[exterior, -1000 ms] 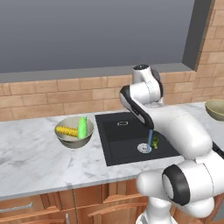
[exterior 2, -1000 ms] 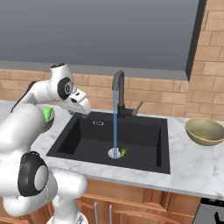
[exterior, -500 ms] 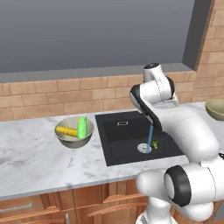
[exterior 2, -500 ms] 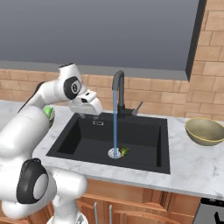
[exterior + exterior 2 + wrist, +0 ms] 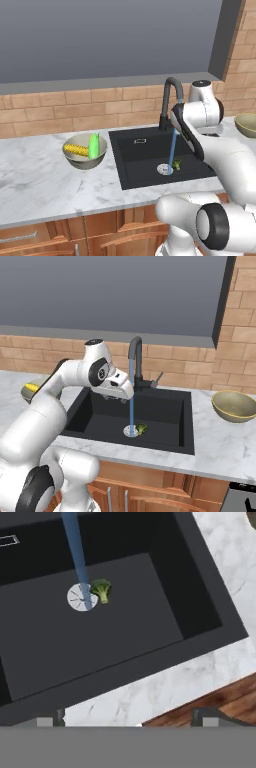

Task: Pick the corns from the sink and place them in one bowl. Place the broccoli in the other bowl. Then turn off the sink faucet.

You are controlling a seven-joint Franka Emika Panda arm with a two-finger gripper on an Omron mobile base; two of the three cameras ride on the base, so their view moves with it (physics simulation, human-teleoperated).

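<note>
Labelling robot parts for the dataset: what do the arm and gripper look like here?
The arm is glossy white, made of rounded tubular links with dark grey-black joint rings and a round dark cap on the upper joint. No cables or markings can be made out. The gripper has a white hand body and two small dark grey finger tips.

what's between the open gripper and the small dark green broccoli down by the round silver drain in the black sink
No solid thing. The small dark green broccoli lies on the black sink floor beside the round silver drain, uncovered. Only the blue water stream from the tall black faucet falls right next to it. The gripper hangs above the basin, open.
</note>
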